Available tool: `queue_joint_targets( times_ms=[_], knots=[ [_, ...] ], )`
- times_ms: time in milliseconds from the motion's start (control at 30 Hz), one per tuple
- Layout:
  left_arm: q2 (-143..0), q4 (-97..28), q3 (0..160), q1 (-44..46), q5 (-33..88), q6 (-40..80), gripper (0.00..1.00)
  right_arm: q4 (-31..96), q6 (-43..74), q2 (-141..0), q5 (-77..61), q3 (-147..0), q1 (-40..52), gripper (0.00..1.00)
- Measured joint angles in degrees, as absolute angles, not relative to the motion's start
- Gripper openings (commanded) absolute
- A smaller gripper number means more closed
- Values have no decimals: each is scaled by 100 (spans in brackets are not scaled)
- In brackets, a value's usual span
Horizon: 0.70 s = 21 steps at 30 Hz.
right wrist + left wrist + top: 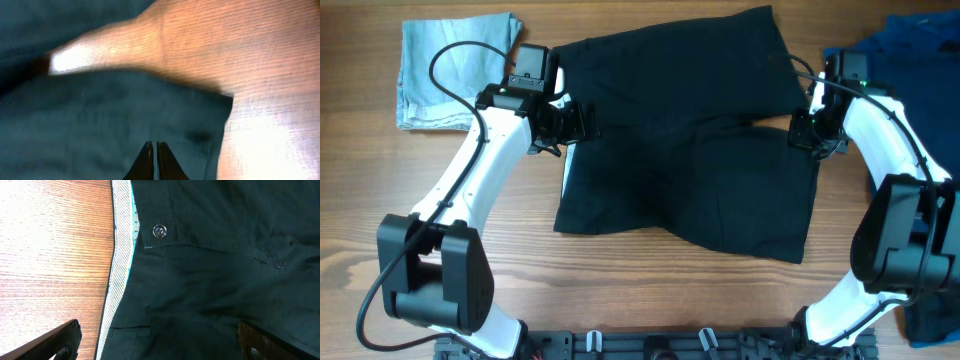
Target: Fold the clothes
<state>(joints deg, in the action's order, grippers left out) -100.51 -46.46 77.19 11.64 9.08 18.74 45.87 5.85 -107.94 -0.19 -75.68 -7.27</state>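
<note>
Right pincer (154, 144) sits closest to the lens in its wrist view: both dark tips pressed together, pointing at black cloth. Cannot tell if any fabric is caught between them. Picture is blurred. A corner of the cloth's hem ends just right of the tips, with bare wood beyond.

Left pincer (159, 330): jaws spread wide. One finger hangs over bare desk (50, 255), the other over the black shorts (690, 150). Grey-lined waistband (117, 280) runs between them; button (159, 230) shows just inside it.

Overhead: shorts lie spread in the middle of the desk, waistband toward the left arm, two wide legs reaching toward the right arm. Some rumpling across the middle. Left pincer at the waistband edge; right pincer at the far edge, where the two legs part.

Pale-blue cloth (450, 70) lies folded at the far left corner, apart from the shorts. Dark-blue cloth (920, 50) sits at the far right edge.
</note>
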Motion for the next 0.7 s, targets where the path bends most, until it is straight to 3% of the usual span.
queue_joint_targets(
  times_ms=[700],
  knots=[
    [-10051, -4646, 7719, 1164, 908, 1874, 100, 2480, 814, -11852, 3, -7638, -744, 4]
  ],
)
